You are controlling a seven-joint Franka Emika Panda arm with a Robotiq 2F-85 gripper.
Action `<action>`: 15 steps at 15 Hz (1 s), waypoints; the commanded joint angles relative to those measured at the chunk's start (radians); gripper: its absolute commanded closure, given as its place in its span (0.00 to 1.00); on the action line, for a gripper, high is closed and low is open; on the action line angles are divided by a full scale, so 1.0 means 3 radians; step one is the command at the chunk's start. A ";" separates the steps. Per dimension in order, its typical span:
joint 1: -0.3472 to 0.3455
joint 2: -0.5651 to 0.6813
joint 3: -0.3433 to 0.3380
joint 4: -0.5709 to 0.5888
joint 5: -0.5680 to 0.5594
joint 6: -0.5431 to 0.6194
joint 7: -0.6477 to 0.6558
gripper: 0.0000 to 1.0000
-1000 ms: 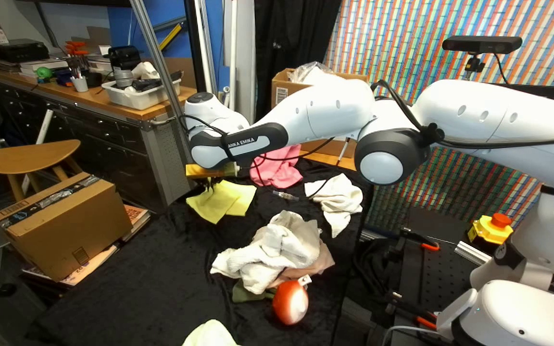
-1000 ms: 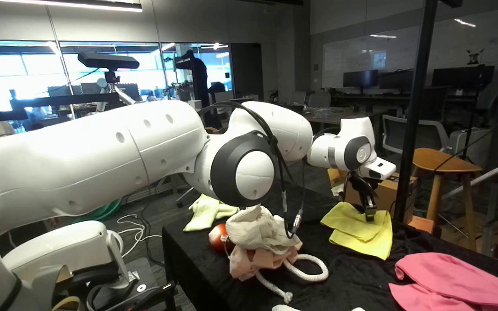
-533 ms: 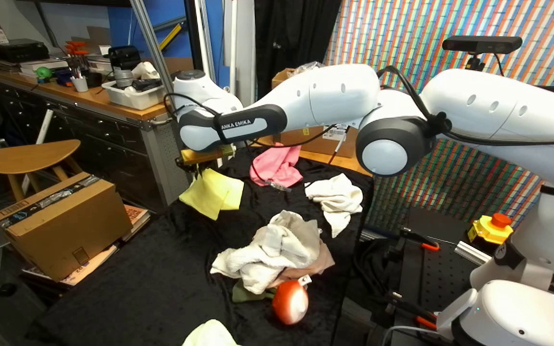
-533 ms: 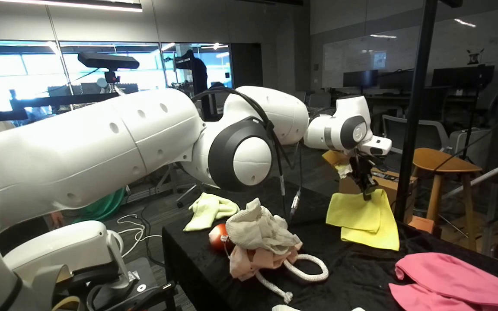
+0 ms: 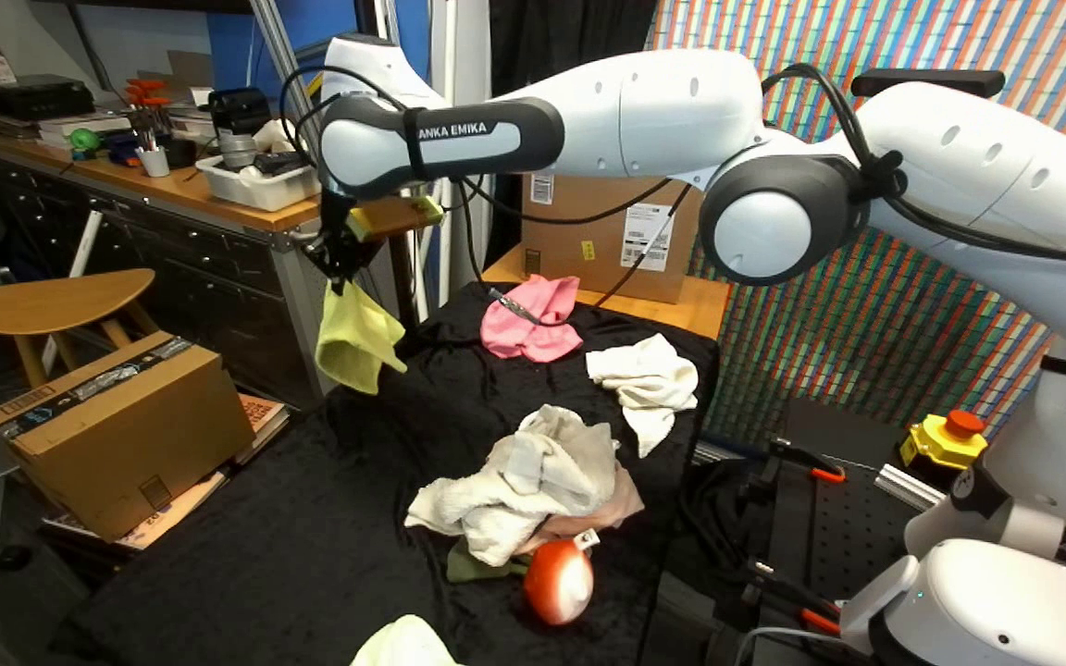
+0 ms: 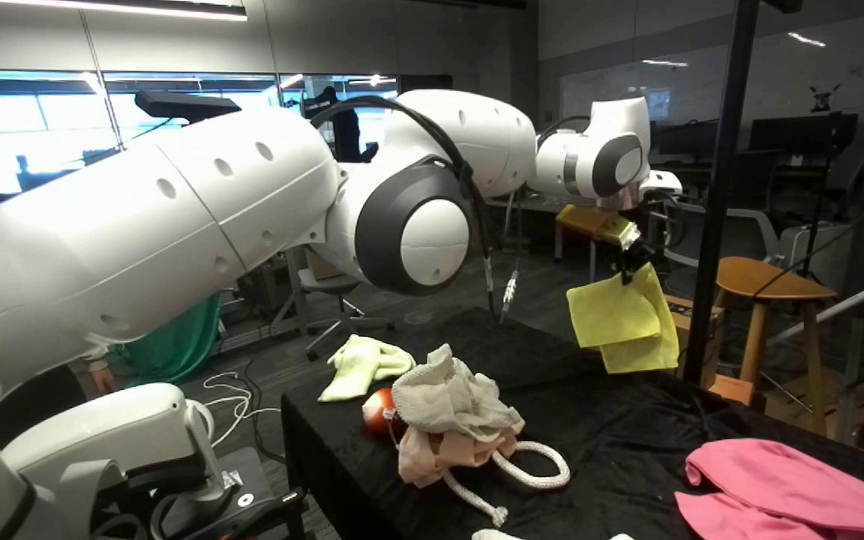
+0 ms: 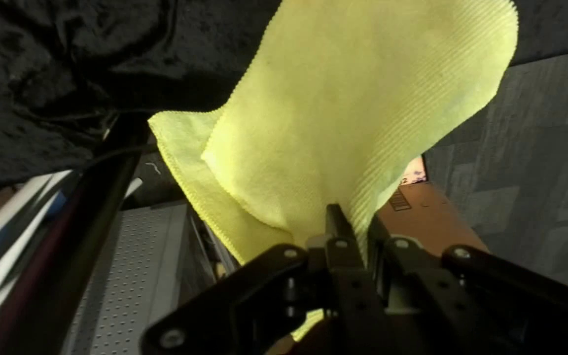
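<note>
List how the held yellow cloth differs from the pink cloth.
Pose: the yellow cloth hangs from the fingers, while the pink cloth lies on the black cover.
Shape: the yellow cloth shows fairly straight edges and pointed corners; the pink cloth is rumpled, with curving edges.
Layers: the yellow cloth hangs in overlapping flaps; the pink cloth lies bunched in loose folds.
Both are fabric, each in one plain colour.

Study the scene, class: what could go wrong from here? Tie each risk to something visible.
Slip: the yellow cloth hangs folded from the shut gripper, so it might slide out or unfold.
Brush: the dark pole appears close beside the cloth in an exterior view, so they might touch, though depth is hard to judge.
Snag: the cable connector dangles on a slack loop that might catch on something.
</note>
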 commanded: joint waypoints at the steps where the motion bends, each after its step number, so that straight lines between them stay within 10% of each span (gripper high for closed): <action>1: -0.0152 -0.0283 0.0283 -0.0150 0.0154 -0.0264 -0.0712 0.91; 15: -0.0236 -0.0936 0.0405 -0.0438 0.0124 -0.1210 -0.1101 0.91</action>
